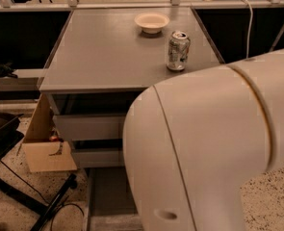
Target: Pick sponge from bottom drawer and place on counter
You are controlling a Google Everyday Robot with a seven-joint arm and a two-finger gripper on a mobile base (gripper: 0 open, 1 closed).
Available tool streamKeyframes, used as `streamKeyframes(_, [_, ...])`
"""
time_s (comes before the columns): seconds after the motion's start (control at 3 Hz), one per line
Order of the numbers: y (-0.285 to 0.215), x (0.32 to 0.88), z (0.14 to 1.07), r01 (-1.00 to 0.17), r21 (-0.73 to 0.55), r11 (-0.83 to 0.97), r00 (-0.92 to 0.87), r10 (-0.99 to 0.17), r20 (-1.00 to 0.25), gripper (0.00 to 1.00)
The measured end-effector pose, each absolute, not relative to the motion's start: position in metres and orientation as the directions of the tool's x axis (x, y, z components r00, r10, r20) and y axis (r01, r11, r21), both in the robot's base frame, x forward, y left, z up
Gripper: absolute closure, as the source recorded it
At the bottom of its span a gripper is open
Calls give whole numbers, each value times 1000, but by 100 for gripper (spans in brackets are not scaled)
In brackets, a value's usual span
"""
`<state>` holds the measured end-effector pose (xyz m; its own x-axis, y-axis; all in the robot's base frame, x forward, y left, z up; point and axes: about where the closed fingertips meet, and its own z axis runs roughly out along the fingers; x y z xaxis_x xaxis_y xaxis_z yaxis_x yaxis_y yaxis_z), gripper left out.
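The counter (108, 52) is the flat grey top of the drawer cabinet, in the upper middle of the camera view. The bottom drawer (110, 194) is pulled out below the two upper drawers; only a bare grey strip of its floor shows. My arm's large white casing (213, 148) fills the lower right and covers most of the drawer. The sponge is hidden or out of view. My gripper is not in view; it lies behind or below the arm casing.
A white bowl (152, 22) and a drink can (178, 51) stand on the counter's far right part. A cardboard box (45, 143) sits on the floor left of the cabinet. Black stand legs and cables (45, 203) lie at the lower left.
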<state>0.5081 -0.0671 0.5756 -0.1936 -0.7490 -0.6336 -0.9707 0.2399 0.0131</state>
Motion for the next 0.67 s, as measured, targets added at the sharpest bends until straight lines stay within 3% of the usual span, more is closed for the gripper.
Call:
streamKeyframes(0.33, [-66, 498, 612, -966, -10, 258, -200, -774, -601, 100])
streamKeyframes(0.67, [-49, 522, 674, -965, -83, 250, -143, -762, -632, 100])
